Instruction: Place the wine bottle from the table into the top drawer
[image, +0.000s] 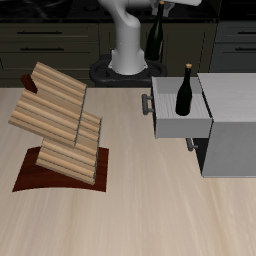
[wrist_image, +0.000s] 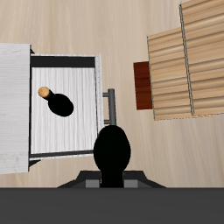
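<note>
Desk: Table (image: 130, 210) status, please.

Operator: Light wood top. On the exterior view, the slanted wooden rack (image: 60, 120) sits at 9 o'clock from centre and the grey cabinet (image: 230, 130) at 3 o'clock. The top drawer (image: 175, 125) is pulled fully out, with its handle (image: 148, 104) facing the rack.

Desk: Tool state?

Operator: The gripper (image: 158, 10) is clenched on the wine bottle (image: 156, 35). I judge this from the bottle hanging upright in the air, well above the table. The fingers themselves are hard to make out.

Desk: Bottle position relative to the drawer?

Operator: The drawer lies at the bottle's 5 o'clock on the exterior view, near but not underneath. A second dark bottle (image: 185, 92) already stands inside the drawer.

Desk: Progress?

Operator: Pick-up and lift are done, and the drawer is open. I still have to carry the bottle over the free drawer floor, lower it clear of the second bottle, and release.
</note>
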